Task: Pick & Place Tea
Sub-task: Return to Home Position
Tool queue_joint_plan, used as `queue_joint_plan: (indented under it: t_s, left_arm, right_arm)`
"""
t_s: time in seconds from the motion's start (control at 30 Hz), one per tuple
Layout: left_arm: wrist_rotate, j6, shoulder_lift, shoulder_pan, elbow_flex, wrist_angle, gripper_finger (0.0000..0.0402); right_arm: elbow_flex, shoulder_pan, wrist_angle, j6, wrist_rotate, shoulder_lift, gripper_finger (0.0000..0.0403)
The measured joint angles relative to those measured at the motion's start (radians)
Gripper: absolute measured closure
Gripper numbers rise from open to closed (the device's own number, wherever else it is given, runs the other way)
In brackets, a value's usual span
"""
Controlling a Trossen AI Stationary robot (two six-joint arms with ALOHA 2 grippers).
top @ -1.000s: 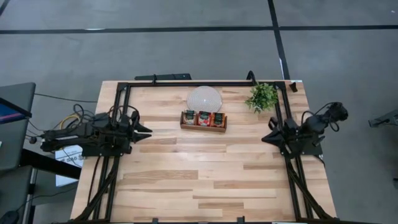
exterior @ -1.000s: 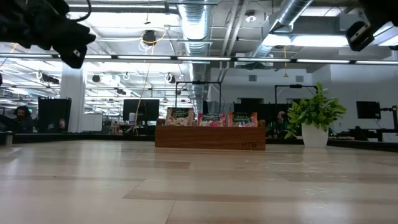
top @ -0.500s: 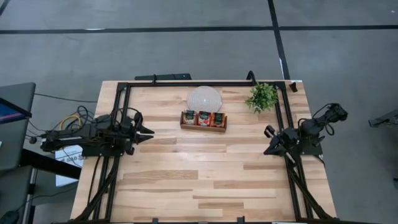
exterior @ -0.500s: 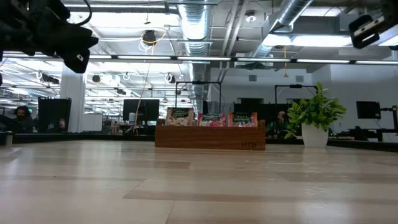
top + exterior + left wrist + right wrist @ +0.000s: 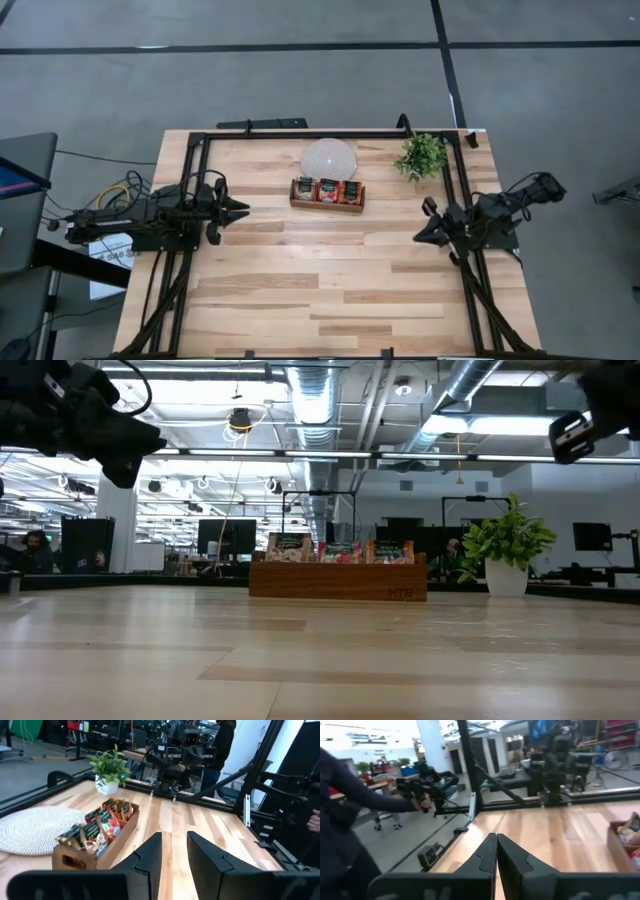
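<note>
Tea sachets [image 5: 327, 189] stand packed upright in the three compartments of a wooden tray [image 5: 327, 208] near the far edge of a pale plank table [image 5: 300, 290]. The tray sits just in front of a round woven mat [image 5: 328, 158], with a small potted plant [image 5: 422, 155] near it on the right. The left gripper [image 5: 240, 210] hangs above the table's left side, well apart from the tray and pointing toward the middle. Its wrist camera shows the two dark fingers [image 5: 150, 851] parted by a narrow gap with nothing between them, and the sachets [image 5: 102, 822] in view ahead. The right gripper [image 5: 420, 234] hangs over the table's right side, also clear of the tray. Its fingers [image 5: 485, 854] are pressed together and hold nothing. From table height, both arms sit high at the upper corners, with the sachets [image 5: 340, 550] showing above the tray's front wall [image 5: 338, 580]. A person [image 5: 350, 800] in a dark sleeve stands beyond the table's edge.
</note>
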Motion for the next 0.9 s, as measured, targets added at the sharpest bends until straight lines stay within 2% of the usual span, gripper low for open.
queue_joint_plan:
  t_s: [0.37, 0.9]
  left_arm:
    - [0.000, -0.025, 0.000, 0.000, 0.000, -0.013, 0.0318]
    - [0.000, -0.024, 0.000, 0.000, 0.000, -0.016, 0.0318]
  right_arm:
    - [-0.016, -0.074, -0.023, -0.002, 0.001, 0.000, 0.0399]
    - [-0.015, -0.075, -0.020, 0.066, 0.002, 0.000, 0.0399]
